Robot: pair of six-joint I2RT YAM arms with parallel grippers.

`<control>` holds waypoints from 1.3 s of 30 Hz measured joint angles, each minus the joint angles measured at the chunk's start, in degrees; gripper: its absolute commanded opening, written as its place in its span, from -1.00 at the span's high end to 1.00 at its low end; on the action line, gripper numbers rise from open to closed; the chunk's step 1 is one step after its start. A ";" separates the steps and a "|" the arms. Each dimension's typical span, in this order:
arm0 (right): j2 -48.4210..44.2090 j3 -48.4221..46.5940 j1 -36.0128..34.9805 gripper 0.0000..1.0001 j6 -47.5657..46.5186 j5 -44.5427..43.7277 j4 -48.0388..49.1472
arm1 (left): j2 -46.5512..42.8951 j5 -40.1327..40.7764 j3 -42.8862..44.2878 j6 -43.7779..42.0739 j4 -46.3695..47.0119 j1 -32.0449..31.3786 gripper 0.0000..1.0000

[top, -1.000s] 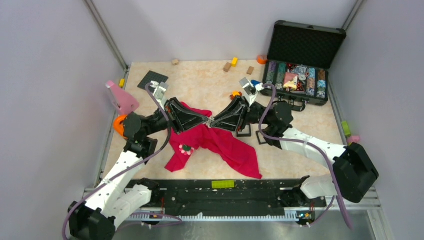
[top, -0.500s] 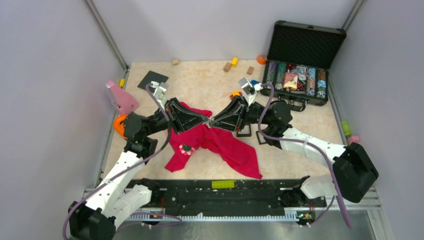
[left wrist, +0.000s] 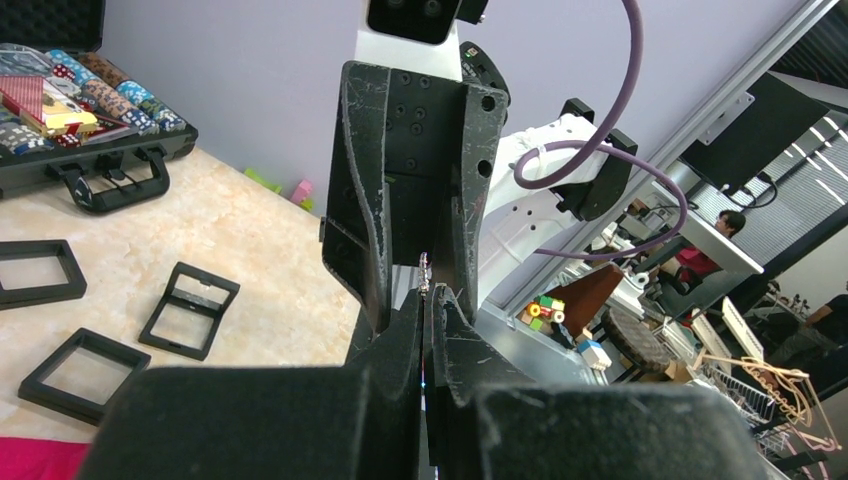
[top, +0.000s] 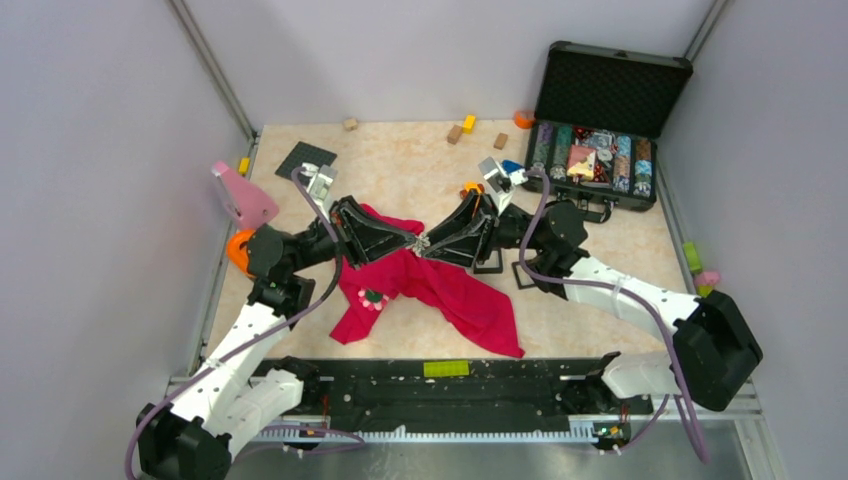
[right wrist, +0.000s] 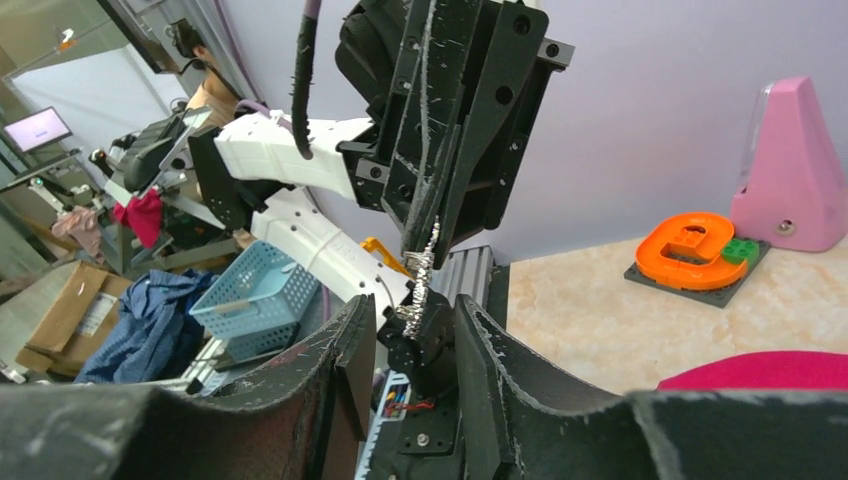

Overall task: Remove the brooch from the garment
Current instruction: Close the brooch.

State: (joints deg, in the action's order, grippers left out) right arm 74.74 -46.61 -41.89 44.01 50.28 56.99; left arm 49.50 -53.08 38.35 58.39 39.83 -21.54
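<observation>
While levelled tip to tip over magenta cloth garment (top: 450, 290), clamps small glittery silver piece (right wrist: 420, 262) in left gripper (left wrist: 424, 295), gapes narrowly at right gripper (right wrist: 415, 315). Beige marbled tabletop (top: 400, 165) below, grey walls (top: 400, 50) around.

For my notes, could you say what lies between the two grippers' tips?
A small silvery piece, pinched by the left gripper, reaching into the right gripper's open jaws; the right wrist view shows it.

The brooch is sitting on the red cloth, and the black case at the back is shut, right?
Not shut: the top view shows the black case standing open. The brooch is in the left gripper, not on the red cloth.
</observation>
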 measured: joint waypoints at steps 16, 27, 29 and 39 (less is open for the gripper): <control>-1.07 -0.07 -0.66 0.26 -2.03 0.37 -1.38 | -0.26 0.00 0.00 0.00 0.02 0.00 1.00; -0.31 -1.20 -1.27 0.39 -2.45 0.15 -2.36 | -0.26 0.00 0.00 0.00 0.04 0.00 1.00; -0.17 -1.20 -1.38 0.41 -2.45 0.09 -2.43 | -0.26 0.00 0.00 0.00 0.04 0.00 1.00; 0.28 -1.60 -1.51 0.48 -2.32 -0.20 -2.45 | -0.26 -0.02 0.00 0.00 0.04 0.00 1.00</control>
State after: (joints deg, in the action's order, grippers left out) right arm 75.02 -48.21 -43.40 41.69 50.09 54.54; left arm 49.23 -53.10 38.35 58.39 39.88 -21.54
